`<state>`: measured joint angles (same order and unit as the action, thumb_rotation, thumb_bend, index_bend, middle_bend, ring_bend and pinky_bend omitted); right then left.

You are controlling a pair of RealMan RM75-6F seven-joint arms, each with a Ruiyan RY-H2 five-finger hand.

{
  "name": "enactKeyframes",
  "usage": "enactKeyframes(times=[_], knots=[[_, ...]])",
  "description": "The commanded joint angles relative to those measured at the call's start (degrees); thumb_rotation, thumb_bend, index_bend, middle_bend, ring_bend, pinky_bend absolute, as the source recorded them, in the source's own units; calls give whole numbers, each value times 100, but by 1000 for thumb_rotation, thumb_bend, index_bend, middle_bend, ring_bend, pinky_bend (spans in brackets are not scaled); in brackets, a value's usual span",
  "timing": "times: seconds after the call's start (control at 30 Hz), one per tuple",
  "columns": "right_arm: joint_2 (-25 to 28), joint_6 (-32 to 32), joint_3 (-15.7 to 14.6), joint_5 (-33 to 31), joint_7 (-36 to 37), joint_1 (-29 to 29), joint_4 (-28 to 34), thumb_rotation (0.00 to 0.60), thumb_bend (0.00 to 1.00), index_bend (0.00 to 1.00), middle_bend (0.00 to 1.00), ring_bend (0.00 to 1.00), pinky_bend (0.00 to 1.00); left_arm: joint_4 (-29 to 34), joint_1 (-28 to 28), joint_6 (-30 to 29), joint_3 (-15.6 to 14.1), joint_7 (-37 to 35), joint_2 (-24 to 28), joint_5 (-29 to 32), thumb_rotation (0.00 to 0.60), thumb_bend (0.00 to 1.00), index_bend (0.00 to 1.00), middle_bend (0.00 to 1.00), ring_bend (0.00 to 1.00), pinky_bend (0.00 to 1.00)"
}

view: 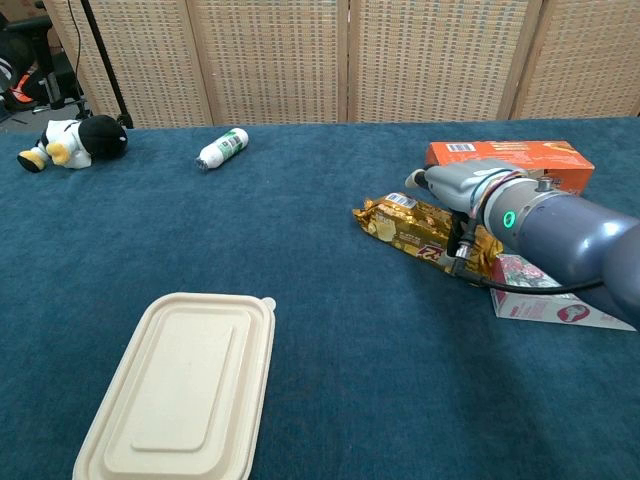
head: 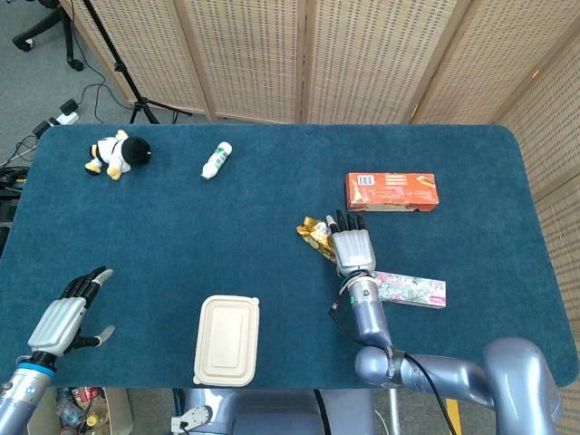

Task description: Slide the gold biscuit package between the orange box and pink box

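Observation:
The gold biscuit package (head: 314,233) (view: 412,227) lies slanted on the blue table, just left of the gap between the two boxes. My right hand (head: 352,247) (view: 462,186) rests flat on the package's right part, fingers stretched toward the orange box (head: 391,191) (view: 482,153) behind it. The pink floral box (head: 410,289) (view: 548,304) lies nearer me, right of the hand, with the package's right end close against it. My left hand (head: 62,319) hovers at the table's near left corner, fingers apart and holding nothing.
A cream lidded food container (head: 227,339) (view: 180,385) sits at the near centre-left. A small white bottle (head: 217,161) (view: 221,148) and a penguin plush toy (head: 115,155) (view: 70,141) lie at the far left. Wicker screens stand behind the table.

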<state>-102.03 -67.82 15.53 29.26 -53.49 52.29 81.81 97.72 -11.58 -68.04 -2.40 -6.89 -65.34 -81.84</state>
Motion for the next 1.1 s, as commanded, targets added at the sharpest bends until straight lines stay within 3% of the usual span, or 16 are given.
enactKeyframes(times=[0.03,0.3,1.1], knots=[[107,-163,-46,-55,-37,-106,190,600,260,70,0,0,0,9,-6,5,-9,-22,5,-25,600,289,0,0,0,0],[331,-231,-100,-44,-25,-237,386,600,260,69,0,0,0,106,15,-87,-18,-98,59,-113,600,289,0,0,0,0],[60,255,93,-76,-29,110,-364,600,260,70,0,0,0,90,-7,-14,-43,-90,43,-68,600,290,0,0,0,0]])
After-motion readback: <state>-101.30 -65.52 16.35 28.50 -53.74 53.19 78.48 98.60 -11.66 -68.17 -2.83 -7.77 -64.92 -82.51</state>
